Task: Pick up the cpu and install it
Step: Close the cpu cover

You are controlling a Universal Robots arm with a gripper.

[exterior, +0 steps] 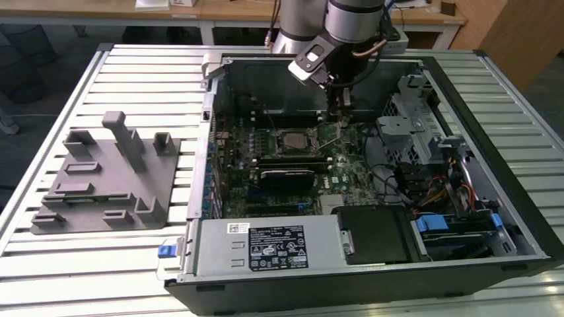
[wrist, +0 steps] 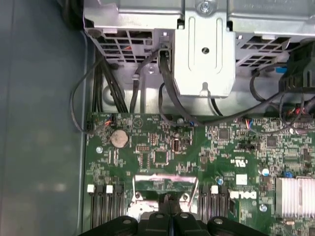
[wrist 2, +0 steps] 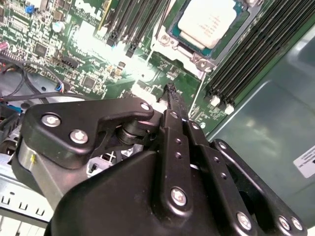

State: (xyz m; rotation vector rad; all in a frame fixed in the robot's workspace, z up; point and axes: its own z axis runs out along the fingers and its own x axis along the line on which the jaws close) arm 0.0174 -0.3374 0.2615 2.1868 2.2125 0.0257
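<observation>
The cpu (wrist 2: 206,22), a flat square chip with a pale silver top, lies in the motherboard socket (wrist 2: 198,61) inside the open computer case (exterior: 520,218). The exterior view shows the cpu (exterior: 291,139) at the board's middle. My gripper (exterior: 337,117) hangs over the board just to the exterior view's right of the socket. In the second wrist view the gripper (wrist 2: 170,91) has its two black fingers pressed together with nothing between them, a short way from the socket's corner. A thin metal socket lever (wrist 2: 197,96) runs beside the fingertips.
A grey plastic fixture (exterior: 105,175) sits on the slatted table at the exterior view's left. Inside the case are memory slots (wrist 2: 256,54), a metal drive cage (wrist: 204,54) with black cables (wrist: 167,83), and a power supply (exterior: 264,244) at the front.
</observation>
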